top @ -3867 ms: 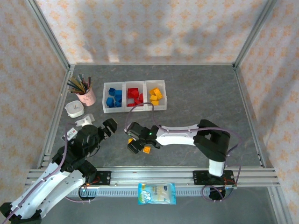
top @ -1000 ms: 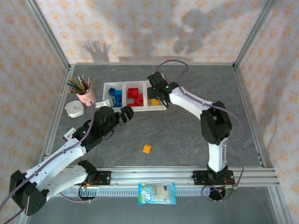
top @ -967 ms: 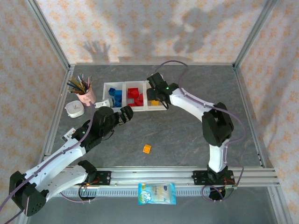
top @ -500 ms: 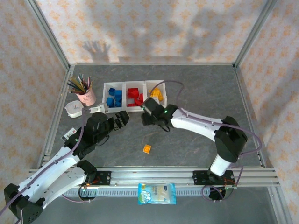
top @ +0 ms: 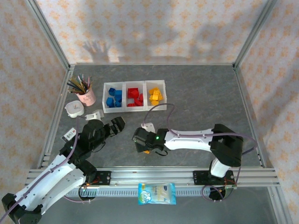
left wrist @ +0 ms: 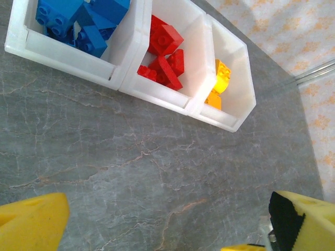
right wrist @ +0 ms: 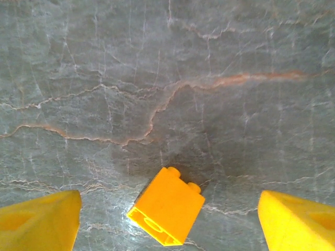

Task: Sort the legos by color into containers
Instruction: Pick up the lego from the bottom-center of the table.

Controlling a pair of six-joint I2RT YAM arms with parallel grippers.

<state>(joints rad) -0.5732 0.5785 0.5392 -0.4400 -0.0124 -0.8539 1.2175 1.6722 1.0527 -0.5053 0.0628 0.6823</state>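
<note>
The containers stand in a row at the back: blue legos fill the left bin, red legos the middle one, yellow-orange legos the right one. A single yellow-orange lego lies on its side on the grey table, and a sliver of that lego peeks out under the right arm. My right gripper hangs open just above it, one finger on each side, not touching. My left gripper is open and holds nothing; its wrist view looks at the containers.
At the back left stand a pink pencil cup and a white round dish, with a small white object beside them. A snack packet lies on the front rail. Metal frame posts edge the table.
My right arm swung from the yellow bin back to the loose yellow-orange lego near the front, its jaws widening. The left arm pulled back toward the near left.
</note>
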